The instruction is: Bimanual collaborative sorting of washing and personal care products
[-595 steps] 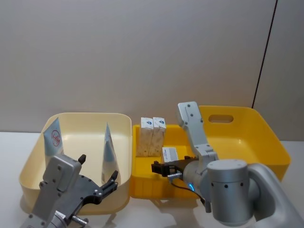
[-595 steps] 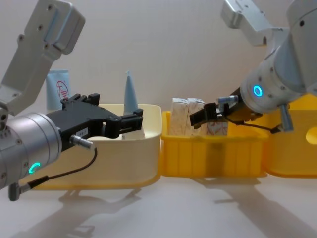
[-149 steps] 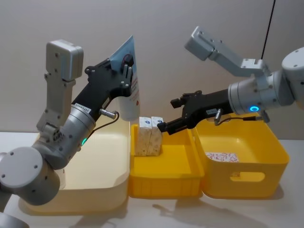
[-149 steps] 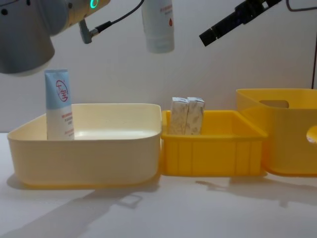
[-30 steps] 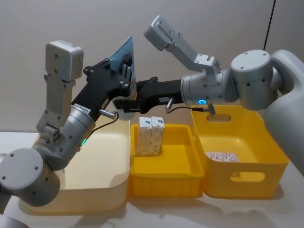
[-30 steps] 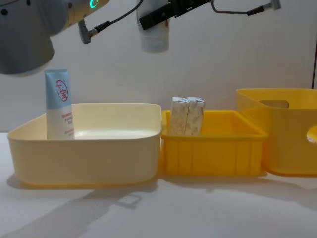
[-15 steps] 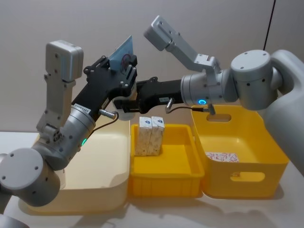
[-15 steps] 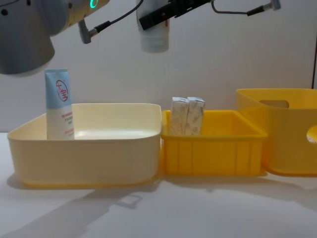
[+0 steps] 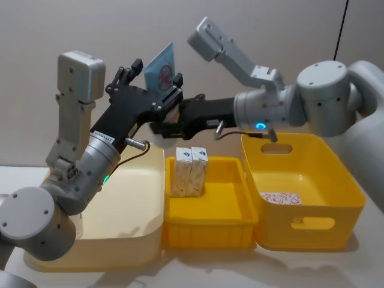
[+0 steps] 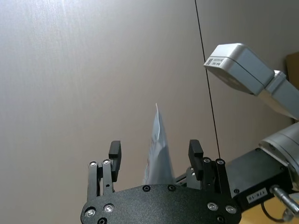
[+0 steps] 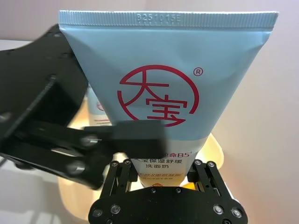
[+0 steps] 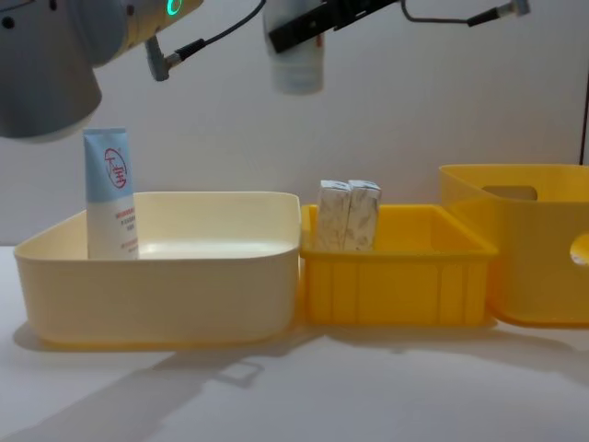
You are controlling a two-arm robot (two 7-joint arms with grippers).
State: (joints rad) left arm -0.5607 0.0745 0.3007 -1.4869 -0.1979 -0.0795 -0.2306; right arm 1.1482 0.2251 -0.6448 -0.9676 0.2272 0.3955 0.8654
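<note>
While the left tool (image 9: 150,84) gapes apart, the right tool (image 9: 163,123) clamps the squeeze tube (image 9: 161,73).

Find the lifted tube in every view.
Head: tube at upper centre, tilted, above the cartons.
Chest: top edge, white end hanging down.
Left wrist: centre, edge-on, between the fingers of the open left gripper.
Right wrist: centre, red logo facing the camera.
Landmark: the right gripper, shut on the tube's white end.
</note>
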